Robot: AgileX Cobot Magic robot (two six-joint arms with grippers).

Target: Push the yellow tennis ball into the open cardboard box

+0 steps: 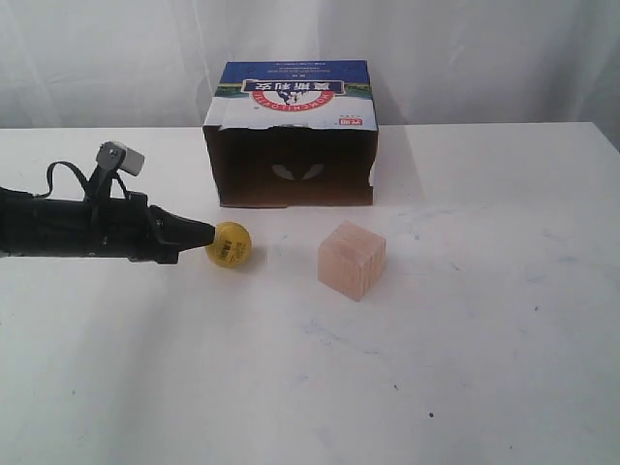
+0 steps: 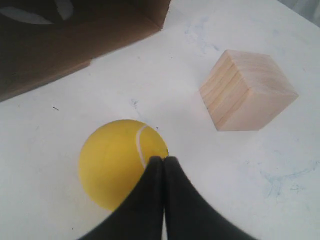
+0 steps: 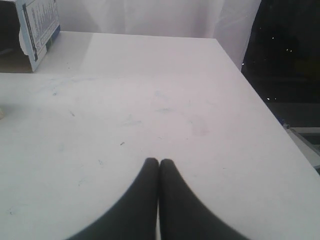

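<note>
The yellow tennis ball rests on the white table, left of centre. My left gripper is shut, and its black tips are close to the ball's left side. Behind the ball the open cardboard box lies on its side, its dark inside facing the front and its blue-and-white printed panel on top. The right gripper is shut with nothing in it, hovering over bare table; the exterior view does not show it.
A pale wooden cube stands to the right of the ball, in front of the box's right corner. The table's right edge drops to a dark floor. A box corner shows in the right wrist view.
</note>
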